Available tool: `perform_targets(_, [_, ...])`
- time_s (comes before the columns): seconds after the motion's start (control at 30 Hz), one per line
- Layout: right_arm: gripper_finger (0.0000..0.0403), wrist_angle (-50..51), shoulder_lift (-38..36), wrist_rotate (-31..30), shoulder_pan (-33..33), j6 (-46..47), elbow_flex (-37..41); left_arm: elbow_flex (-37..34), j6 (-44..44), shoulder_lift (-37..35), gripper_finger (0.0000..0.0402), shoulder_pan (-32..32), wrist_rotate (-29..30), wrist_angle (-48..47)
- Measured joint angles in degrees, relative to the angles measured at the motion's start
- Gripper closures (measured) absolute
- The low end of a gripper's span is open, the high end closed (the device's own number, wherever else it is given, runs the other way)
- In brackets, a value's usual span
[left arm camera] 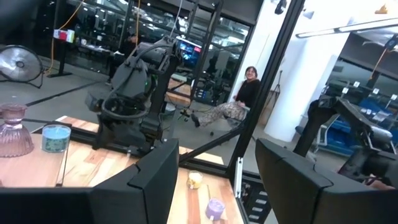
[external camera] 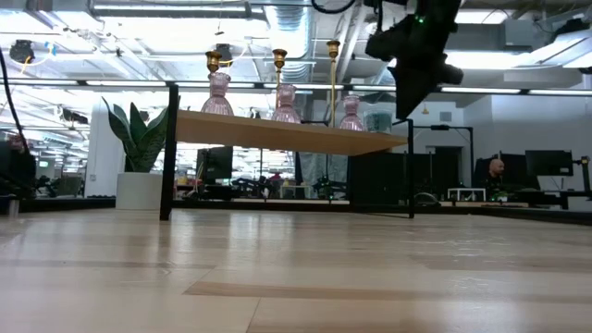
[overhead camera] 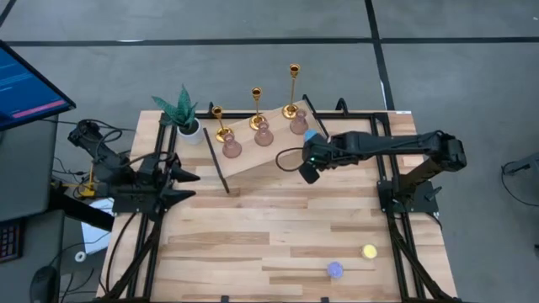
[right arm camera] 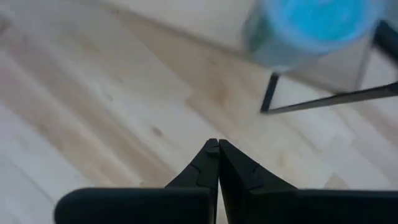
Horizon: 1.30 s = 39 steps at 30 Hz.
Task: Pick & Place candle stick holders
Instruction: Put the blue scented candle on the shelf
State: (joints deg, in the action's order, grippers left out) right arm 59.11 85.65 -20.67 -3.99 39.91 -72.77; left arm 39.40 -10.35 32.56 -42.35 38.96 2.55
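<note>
- Looking down at my bench (overhead camera: 253,244), all six candle stick holders sit on the raised wooden shelf (overhead camera: 274,151) at the far edge: three gold candlesticks (overhead camera: 256,107) behind, three pink holders (overhead camera: 263,134) just in front.
- My right pincer (overhead camera: 308,171) hovers above the shelf's right end, fingers pressed together, holding nothing. The left pincer (overhead camera: 187,185) waits spread near the left edge.
- I'd guess the gold ones are stiff, slick and tippy, so I'd grab low on the stem.
- The pink ones look like glass, so fragile; I'd pinch the narrow neck.
</note>
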Motion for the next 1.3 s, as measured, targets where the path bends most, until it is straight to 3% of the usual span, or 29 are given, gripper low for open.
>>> perform_targets(0.17, [0.0403,-2.35,0.0,4.24,0.73,-1.47,2.13,0.0,0.02,-0.01,0.0187,0.0,0.0,-0.01])
perform_targets(0.57, [0.0403,-4.85,-0.02,2.52,0.93,-6.06,2.14,0.0,0.02,0.0,0.0187,0.0,0.0,0.06])
perform_targets(1.3, [0.0403,-8.12,-0.02,2.18,-9.61,-9.58,2.14,0.0,0.0,-0.01,0.0187,0.0,-0.02,0.06])
